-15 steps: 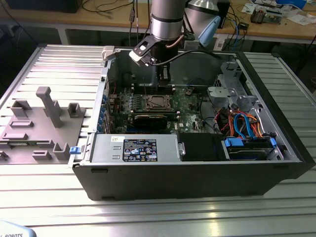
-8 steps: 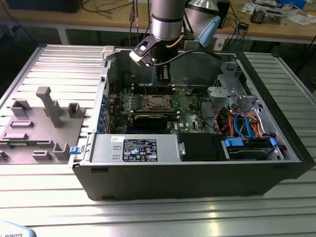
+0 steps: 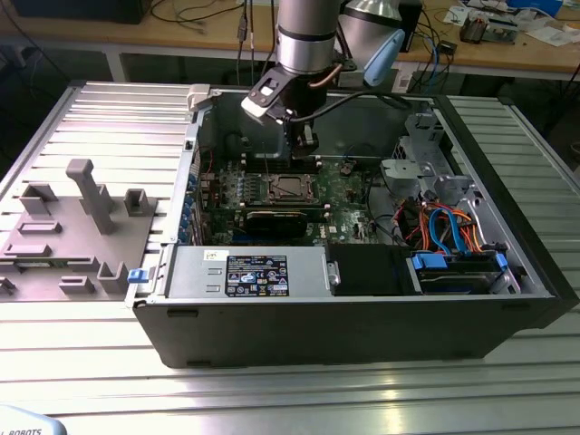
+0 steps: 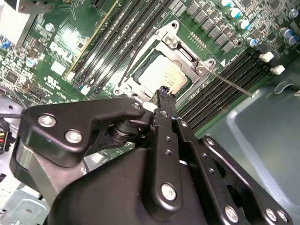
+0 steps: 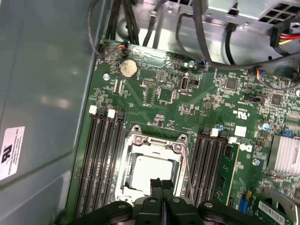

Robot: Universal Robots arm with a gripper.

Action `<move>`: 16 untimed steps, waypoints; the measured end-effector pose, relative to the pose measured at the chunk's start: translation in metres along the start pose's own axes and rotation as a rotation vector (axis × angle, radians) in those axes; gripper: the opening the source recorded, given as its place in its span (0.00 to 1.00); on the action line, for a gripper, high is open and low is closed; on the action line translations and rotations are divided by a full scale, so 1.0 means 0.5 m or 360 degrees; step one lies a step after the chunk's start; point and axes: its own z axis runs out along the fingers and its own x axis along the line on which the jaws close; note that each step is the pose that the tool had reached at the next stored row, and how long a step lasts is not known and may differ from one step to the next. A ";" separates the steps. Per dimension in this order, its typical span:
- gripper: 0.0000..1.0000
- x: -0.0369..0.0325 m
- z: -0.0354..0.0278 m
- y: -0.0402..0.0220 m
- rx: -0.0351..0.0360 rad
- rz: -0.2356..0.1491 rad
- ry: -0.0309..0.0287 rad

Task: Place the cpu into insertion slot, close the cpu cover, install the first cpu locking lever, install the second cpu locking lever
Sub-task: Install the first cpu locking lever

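1. A slatted metal table (image 3: 91,372) carries an open computer case (image 3: 362,326), laid on its side with its insides facing up. A grey plastic tray of holders (image 3: 54,263) sits beside it on the exterior view's left.
2. The robot arm (image 3: 308,36) reaches down into the case from above, over the far part of the green motherboard (image 3: 349,195).
3. A silver power supply (image 3: 195,272) lies along the near wall of the case. A bundle of blue and orange cables (image 3: 449,222) lies toward the exterior view's right.
4. The gripper (image 4: 164,92) hangs close over the socket with its black fingers pressed together and nothing between them (both wrist views show the tips meeting along a thin seam). Whether the tips touch the metal below cannot be told.
5. The cpu cover (image 5: 154,142) lies flat on the socket, its silvery frame around the cpu.
6. The cpu (image 5: 149,168) sits in the socket in the middle of the motherboard, between two banks of memory slots (image 5: 101,154). Its pale metal face is up and shows through the cover's open centre, with the fingertips over one edge of it.
7. A thin metal lever (image 4: 229,83) sticks out from one corner of the socket, across the memory slots.
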 end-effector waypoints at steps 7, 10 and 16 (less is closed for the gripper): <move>0.11 0.000 0.000 0.000 -0.0004 -0.0129 -0.00019; 0.11 0.000 0.000 0.000 -0.0005 -0.0166 -0.00026; 0.11 0.000 0.000 0.000 -0.0008 -0.0242 -0.00048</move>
